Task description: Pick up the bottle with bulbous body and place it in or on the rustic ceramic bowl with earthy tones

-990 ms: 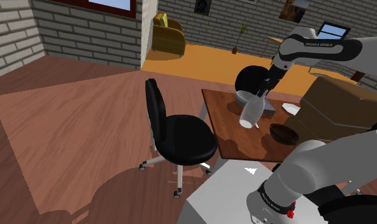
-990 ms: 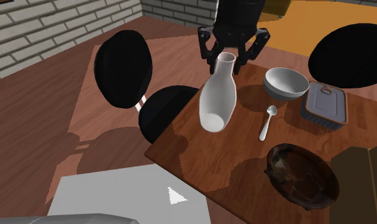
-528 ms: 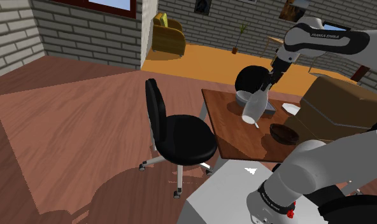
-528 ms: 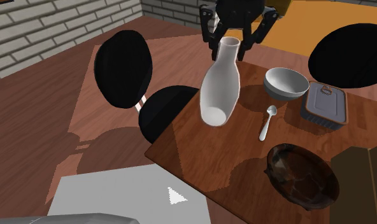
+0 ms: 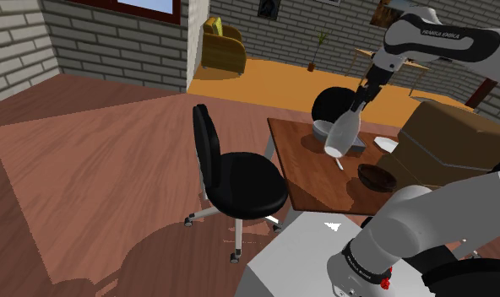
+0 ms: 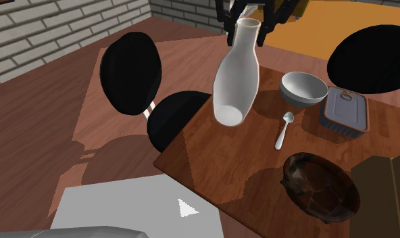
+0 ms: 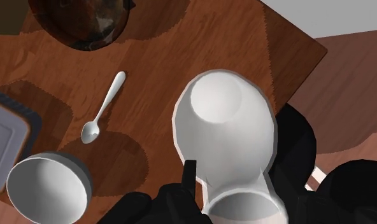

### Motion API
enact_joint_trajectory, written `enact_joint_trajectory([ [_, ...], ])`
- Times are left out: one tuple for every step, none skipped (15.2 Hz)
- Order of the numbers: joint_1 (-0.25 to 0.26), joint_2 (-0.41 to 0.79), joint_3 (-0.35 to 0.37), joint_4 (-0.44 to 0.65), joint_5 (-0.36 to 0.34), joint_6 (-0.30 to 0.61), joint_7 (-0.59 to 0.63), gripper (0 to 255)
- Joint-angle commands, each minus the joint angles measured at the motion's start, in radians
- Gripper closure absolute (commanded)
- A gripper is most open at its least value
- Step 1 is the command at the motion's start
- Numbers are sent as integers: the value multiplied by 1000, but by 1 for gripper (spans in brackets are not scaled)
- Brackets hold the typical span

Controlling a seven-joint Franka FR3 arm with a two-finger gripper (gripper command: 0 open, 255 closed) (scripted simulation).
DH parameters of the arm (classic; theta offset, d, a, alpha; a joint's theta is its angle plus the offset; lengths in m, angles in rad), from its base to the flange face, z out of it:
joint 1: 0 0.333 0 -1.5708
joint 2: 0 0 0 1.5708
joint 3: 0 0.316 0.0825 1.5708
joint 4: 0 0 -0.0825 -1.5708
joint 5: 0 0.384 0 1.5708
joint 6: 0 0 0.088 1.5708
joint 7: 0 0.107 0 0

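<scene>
Bottle (image 6: 236, 78), white with a bulbous body, hangs in the air above the far left part of the wooden table (image 6: 219, 169). The black gripper (image 6: 246, 21) pinches it at the narrow neck, one finger on each side, probably because the neck is the only part slim enough to fit between the fingers. Held that high, the body tilts with its base swung toward the near left, well clear of the tabletop; that height should let it pass over the other things. Going left to right in the second exterior view, there is one black office chair (image 6: 134, 71) pushed against the table's left edge, the one bottle, one white spoon (image 6: 284, 130) lying flat, one plain white bowl (image 6: 303, 88) at the far side, and one dark brown bowl (image 6: 320, 186) at the near right. The brown bowl's earthy glaze marks it as the likely target, and it sits well apart from the bottle. Further right come one grey lidded tin (image 6: 345, 111) and a second black chair (image 6: 374, 57). That makes two bowls and two chairs.
</scene>
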Motion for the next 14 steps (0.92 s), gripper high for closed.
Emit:
enact_joint_trajectory([
  [-5, -1, -13, 26, -4, -23, -22, 255],
  [-11, -1, -28, 43, -10, -38, -44, 255],
  [-16, 0, -43, 61, -15, -52, -67, 255],
  [-20, 2, -59, 80, -19, -66, -90, 255],
  [-24, 5, -76, 101, -23, -80, -113, 255],
  [-27, 9, -93, 122, -27, -94, -137, 255],
  [-30, 14, -111, 145, -30, -107, -162, 255],
  [-31, 21, -130, 169, -32, -121, -186, 255],
  [-33, 30, -150, 194, -33, -134, -212, 255],
  [-33, 39, -171, 220, -34, -147, -238, 255],
  [-32, 50, -193, 248, -34, -160, -265, 255],
  [-31, 63, -216, 276, -33, -173, -293, 255],
  [-29, 77, -241, 306, -31, -185, -321, 255],
  [-25, 93, -268, 338, -27, -198, -351, 255],
])
